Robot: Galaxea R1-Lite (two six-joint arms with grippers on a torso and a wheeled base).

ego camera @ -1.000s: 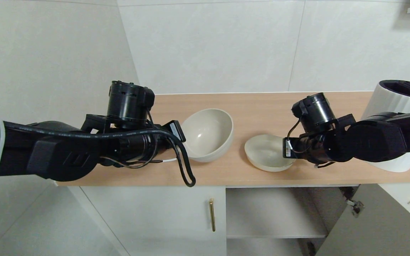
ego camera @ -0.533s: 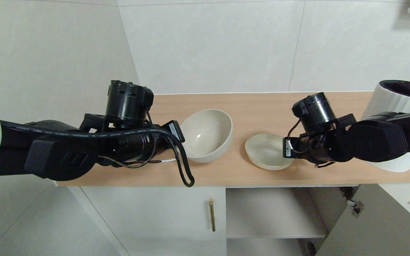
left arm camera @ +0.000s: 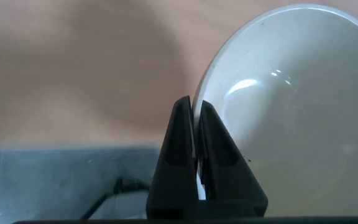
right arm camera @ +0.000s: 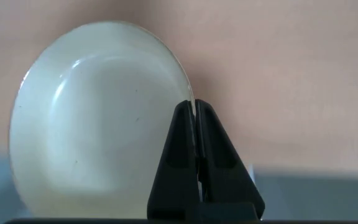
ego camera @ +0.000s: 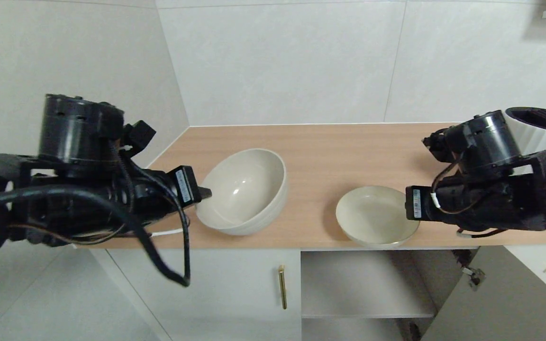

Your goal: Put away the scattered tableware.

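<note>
A large cream bowl hangs tilted over the front part of the wooden counter. My left gripper is shut on its near-left rim. In the left wrist view the fingers pinch the rim of the bowl. A small shallow cream dish hangs at the counter's front edge, its near side past the edge. My right gripper is shut on its right rim. In the right wrist view the fingers clamp the edge of the dish.
A white ribbed cylindrical container stands at the counter's right end, behind my right arm. Below the counter is an open cabinet with a shelf, its door swung out to the right. A closed door with a gold handle is at the left.
Both arms have pulled back toward the counter's front edge and apart, carrying the bowl and the dish. The bowl has gone left and nearer, and the dish has come to the front edge.
</note>
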